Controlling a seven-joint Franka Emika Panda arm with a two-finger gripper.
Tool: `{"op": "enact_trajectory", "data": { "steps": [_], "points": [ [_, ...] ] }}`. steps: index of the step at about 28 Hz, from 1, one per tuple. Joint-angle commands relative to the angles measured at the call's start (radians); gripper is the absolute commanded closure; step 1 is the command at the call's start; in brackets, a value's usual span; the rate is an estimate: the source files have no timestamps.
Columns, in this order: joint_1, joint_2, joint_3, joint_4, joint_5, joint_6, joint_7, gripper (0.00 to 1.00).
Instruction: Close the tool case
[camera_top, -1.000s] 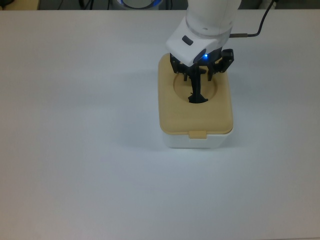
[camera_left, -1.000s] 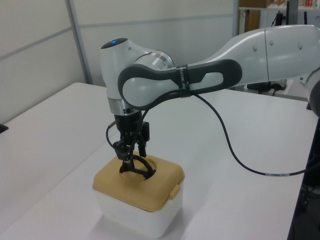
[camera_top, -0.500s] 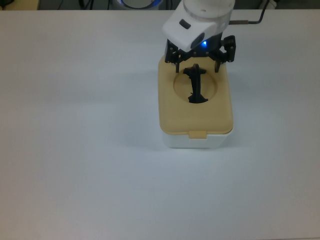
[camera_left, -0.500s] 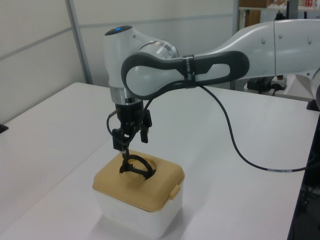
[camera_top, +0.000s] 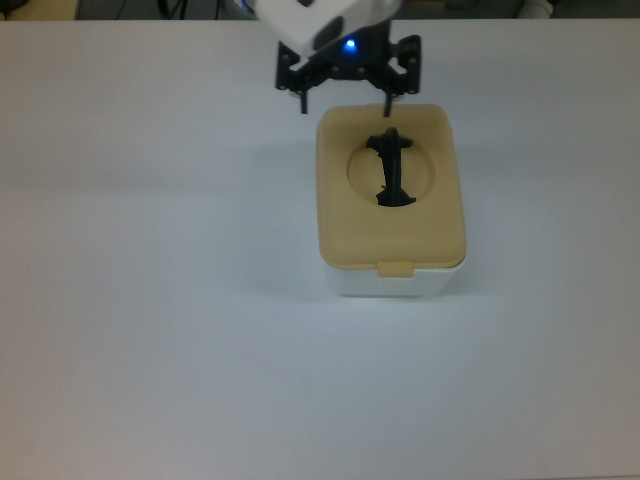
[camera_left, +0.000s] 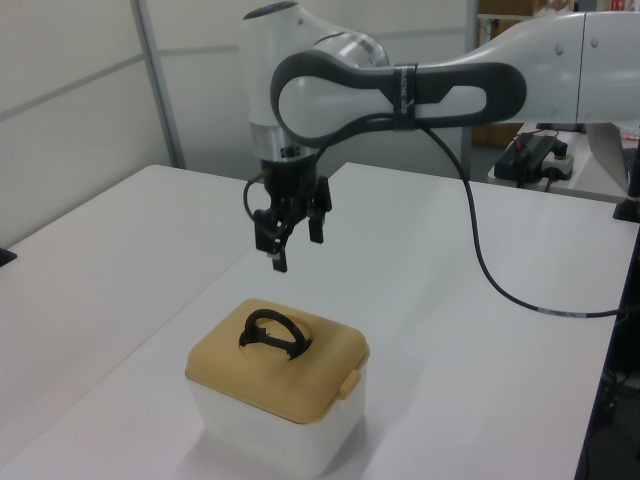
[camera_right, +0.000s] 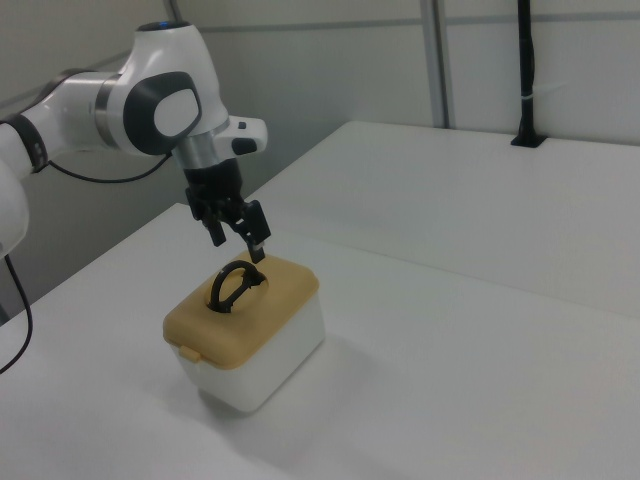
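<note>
The tool case stands on the white table: a white tub (camera_top: 390, 284) (camera_left: 268, 432) (camera_right: 268, 366) with its beige lid (camera_top: 392, 222) (camera_left: 290, 380) (camera_right: 248, 312) lying flat on top. The black handle (camera_top: 392, 170) (camera_left: 272, 332) (camera_right: 234, 284) stands upright in the lid's round recess. My gripper (camera_top: 345, 105) (camera_left: 296, 246) (camera_right: 237, 245) hangs open above the lid's far edge, clear of the handle and holding nothing. A small tab (camera_top: 395, 268) hangs over the lid's near edge in the top view.
The white table (camera_top: 150, 260) spreads wide around the case. A black cable (camera_left: 480, 270) loops down from the arm on the left view's right. A black post (camera_right: 527, 70) stands at the table's far edge in the right view.
The gripper let go of the black handle, opened, rose, and drifted toward the top view's upper left. The lid stays seated on the tub.
</note>
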Motion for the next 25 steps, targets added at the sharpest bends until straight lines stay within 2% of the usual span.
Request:
{"op": "enact_trajectory", "data": {
  "steps": [1,14,25],
  "points": [
    [-0.052,-0.033,-0.007,-0.037,0.003,-0.017,-0.056,0.00],
    [-0.212,-0.038,-0.007,-0.034,-0.007,-0.026,-0.143,0.00],
    [-0.279,-0.047,-0.007,-0.034,-0.007,-0.045,-0.187,0.00]
  ]
}}
